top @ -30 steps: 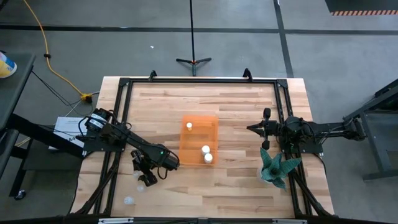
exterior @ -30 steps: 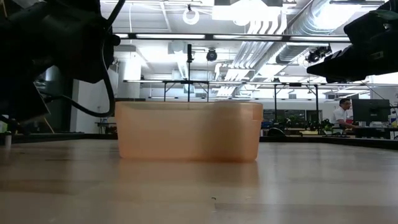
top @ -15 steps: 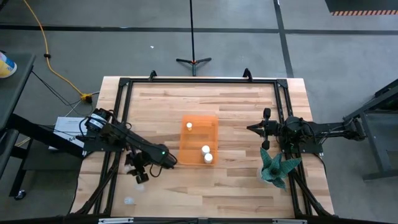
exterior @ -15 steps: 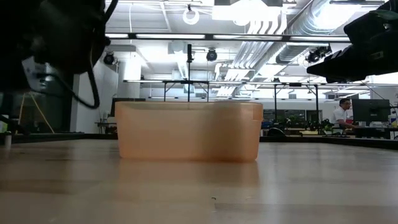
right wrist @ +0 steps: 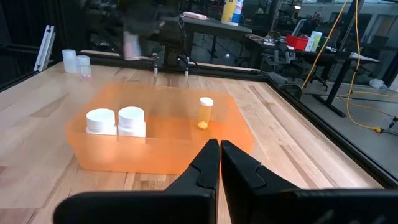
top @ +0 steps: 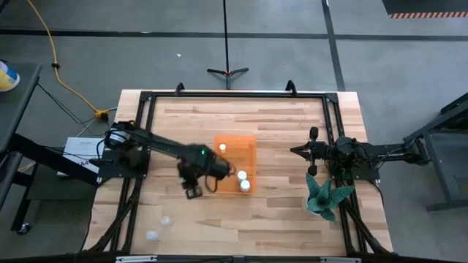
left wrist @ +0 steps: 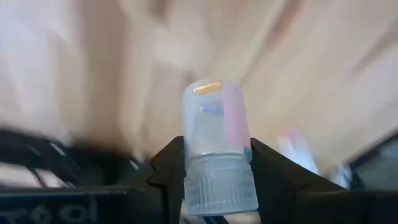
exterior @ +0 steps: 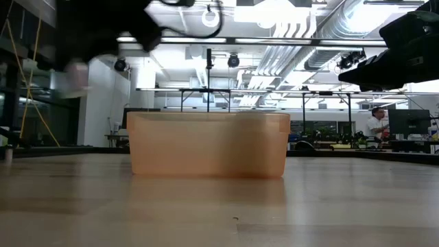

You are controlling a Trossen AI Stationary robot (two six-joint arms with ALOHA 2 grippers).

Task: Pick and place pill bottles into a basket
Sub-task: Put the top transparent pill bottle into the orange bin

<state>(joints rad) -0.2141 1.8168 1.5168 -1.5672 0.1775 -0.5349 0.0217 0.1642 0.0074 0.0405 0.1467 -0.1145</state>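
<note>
The orange basket point(top: 234, 164) stands at the table's middle and also shows in the right wrist view point(right wrist: 161, 140). In it stand two white-capped pill bottles point(right wrist: 101, 121) point(right wrist: 131, 119) and a yellowish one point(right wrist: 206, 109). My left gripper point(top: 192, 192) hovers just left of the basket's near end, shut on a pale pill bottle point(left wrist: 216, 143). The bottle shows blurred, high above the table, in the low view point(exterior: 72, 77). Two more bottles point(top: 166, 219) point(top: 151, 235) stand near the table's near left corner. My right gripper point(top: 296, 151) waits shut to the right of the basket. My left gripper pinches the bottle between its two fingers point(left wrist: 171, 171) at the white cap end point(left wrist: 221, 186). The clear body sticks out beyond the fingertips. The bottle is lifted clear of the table.
A teal spiky plant point(top: 324, 196) stands at the near right, by the right arm. A black frame point(top: 234, 95) runs along the table's edges. Bare wood lies between the basket and the left arm's base.
My left gripper has risen from the table's near left, where the loose bottles stand, and swung toward the table's right, up to the basket's left side. It has carried one pill bottle up clear of the table.
</note>
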